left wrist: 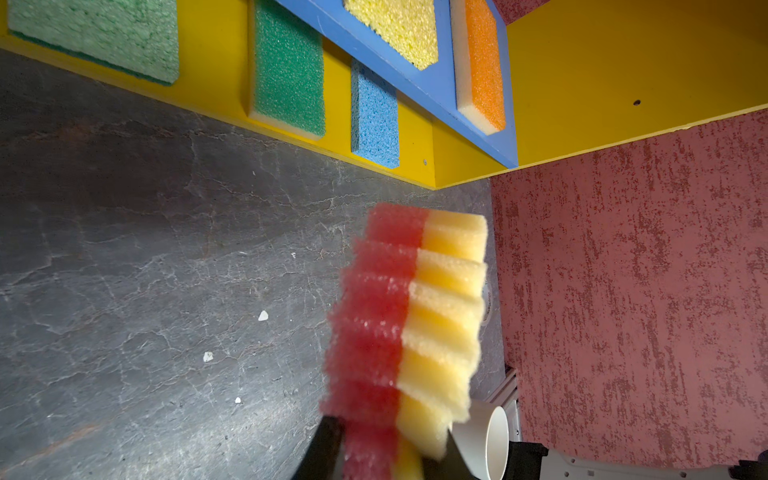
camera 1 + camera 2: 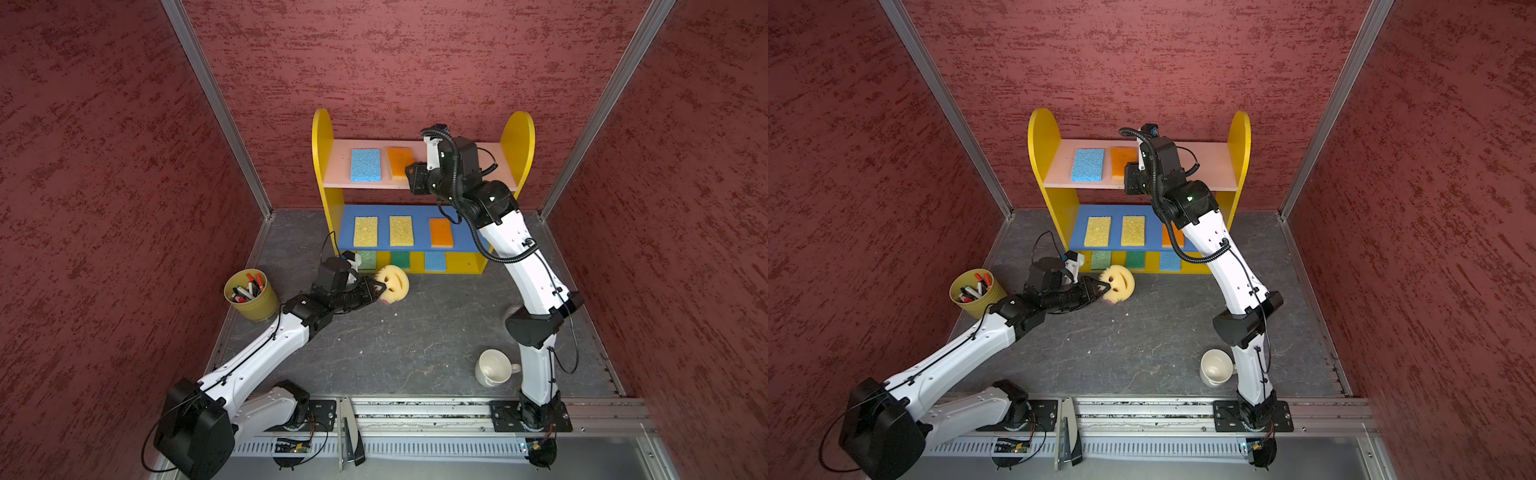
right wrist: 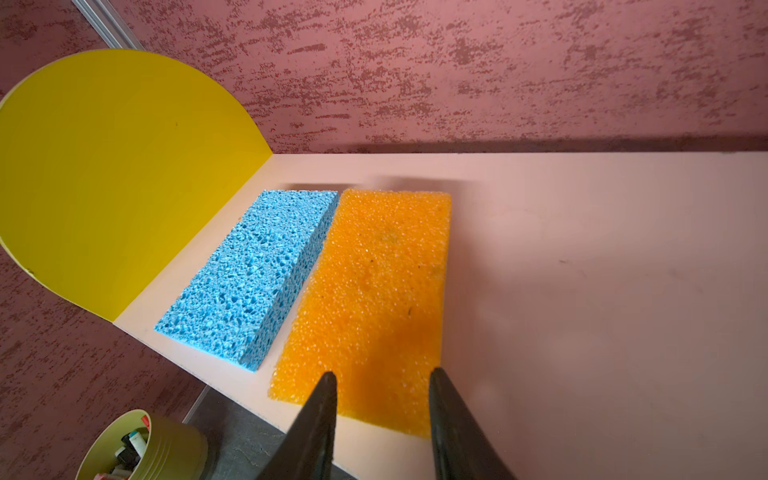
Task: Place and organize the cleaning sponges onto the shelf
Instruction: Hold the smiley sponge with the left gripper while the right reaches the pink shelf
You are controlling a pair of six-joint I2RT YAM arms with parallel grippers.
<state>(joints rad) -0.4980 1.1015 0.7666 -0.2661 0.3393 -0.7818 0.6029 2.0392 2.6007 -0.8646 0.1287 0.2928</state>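
The round yellow smiley sponge (image 2: pixel 397 282) (image 2: pixel 1121 282) hangs tilted well above the floor in front of the shelf (image 2: pixel 322 137), with my left gripper (image 2: pixel 380 291) (image 1: pixel 390 451) shut on its edge. Its pink underside and yellow face (image 1: pixel 440 324) show edge-on in the left wrist view. My right gripper (image 3: pixel 382 374) is open over the near end of the orange sponge (image 3: pixel 374 299) on the pink top board (image 3: pixel 582 270), beside a blue sponge (image 2: pixel 365 164). The blue middle board (image 2: pixel 345 237) holds two yellow sponges and an orange one. Two green sponges and a blue one lie on the yellow base.
A yellow cup of markers (image 2: pixel 251 295) stands on the floor left of my left arm. A white mug (image 2: pixel 494 368) stands upright near my right arm's base. Red walls close in the dark stone floor (image 2: pixel 415 332) on three sides.
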